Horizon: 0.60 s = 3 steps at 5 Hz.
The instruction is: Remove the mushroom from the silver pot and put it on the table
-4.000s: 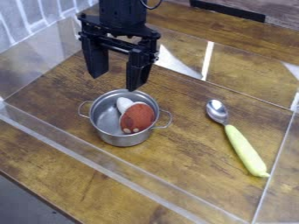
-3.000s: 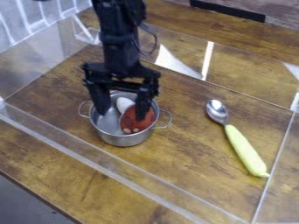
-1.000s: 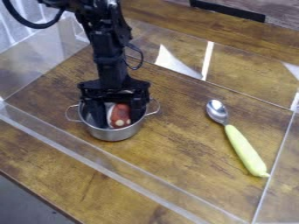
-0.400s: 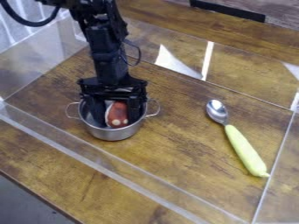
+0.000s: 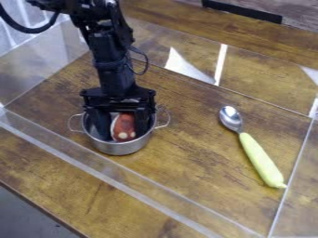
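The silver pot (image 5: 89, 136) sits on the dark wood table (image 5: 187, 177), left of centre. Inside it lies the mushroom (image 5: 123, 126), its reddish-brown cap showing between the gripper's fingers. My gripper (image 5: 119, 119) points straight down into the pot, open, with one black finger on each side of the mushroom. The fingertips are low inside the pot. Whether they touch the mushroom I cannot tell.
A silver spoon (image 5: 231, 117) with a yellow-green handle (image 5: 262, 160) lies to the right of the pot. Clear acrylic walls (image 5: 137, 184) border the tabletop along the front, the left and the back.
The gripper came down from above the pot and now reaches into it, straddling the mushroom. The pot has shifted slightly left. In the last second the gripper barely moved.
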Tool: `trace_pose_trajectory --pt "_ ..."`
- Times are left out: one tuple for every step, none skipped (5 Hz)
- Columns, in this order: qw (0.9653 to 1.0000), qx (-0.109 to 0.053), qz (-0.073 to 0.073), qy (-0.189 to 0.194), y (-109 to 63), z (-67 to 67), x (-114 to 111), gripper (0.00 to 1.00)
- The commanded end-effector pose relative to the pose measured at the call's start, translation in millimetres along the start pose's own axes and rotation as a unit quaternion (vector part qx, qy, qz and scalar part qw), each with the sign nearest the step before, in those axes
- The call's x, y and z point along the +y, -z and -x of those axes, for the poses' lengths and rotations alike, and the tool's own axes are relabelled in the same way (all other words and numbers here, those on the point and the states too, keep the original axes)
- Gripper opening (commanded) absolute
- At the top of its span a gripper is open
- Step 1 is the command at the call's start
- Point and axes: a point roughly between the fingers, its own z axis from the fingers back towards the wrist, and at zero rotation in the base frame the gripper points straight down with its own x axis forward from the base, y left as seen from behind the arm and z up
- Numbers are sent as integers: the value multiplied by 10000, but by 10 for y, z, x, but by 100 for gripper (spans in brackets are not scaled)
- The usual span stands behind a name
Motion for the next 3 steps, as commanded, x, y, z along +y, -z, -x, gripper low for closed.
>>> trace_pose_trajectory --pt "9993 -360 57 73 -316 -17 -132 0" --pt "9988 -463 121 67 -544 -13 -223 0" --pt "9980 -581 241 100 -890 -25 -333 0"
